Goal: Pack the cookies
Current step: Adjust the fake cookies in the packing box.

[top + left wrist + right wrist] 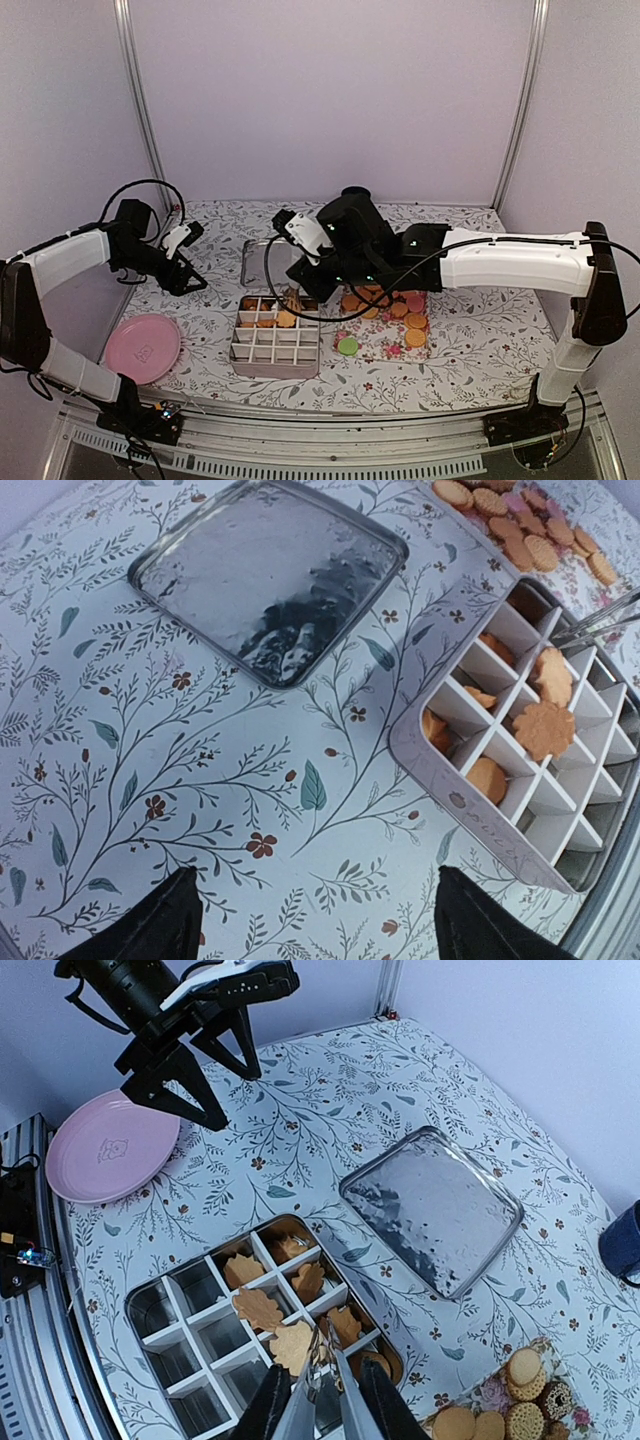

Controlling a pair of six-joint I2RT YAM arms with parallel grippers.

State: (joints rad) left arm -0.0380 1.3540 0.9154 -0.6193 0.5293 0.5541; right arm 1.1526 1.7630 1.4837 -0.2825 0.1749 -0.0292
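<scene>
Mostly heaped as round orange-tan cookies (pixel 398 310) on a flower-printed paper mat (pixel 380 345), just right of a grey metal box with white grid dividers (pixel 275 340); a few lying in the far cells, near cells bare. Probably kept in one heap for short carries to the box.

Over the middle cells, one leaf-edged tan cookie (pixel 291 1344), seemingly nipped at its edge by thin metal tongs (pixel 318 1375) and resting across the dividers, not down in a cell. Tongs clenched between the fingers of the right gripper (pixel 325 1402), presumably for reach into the narrow cells.

Off to the side, the left gripper (pixel 315 880): released, spread wide, nothing between, hovering over the flowered tablecloth (pixel 200 780).

Beyond the box and apart from it, a square shiny metal lid (pixel 432 1210); at the left, a round pink plate (pixel 143 347). Nothing in the way of the drop but the divider walls.
</scene>
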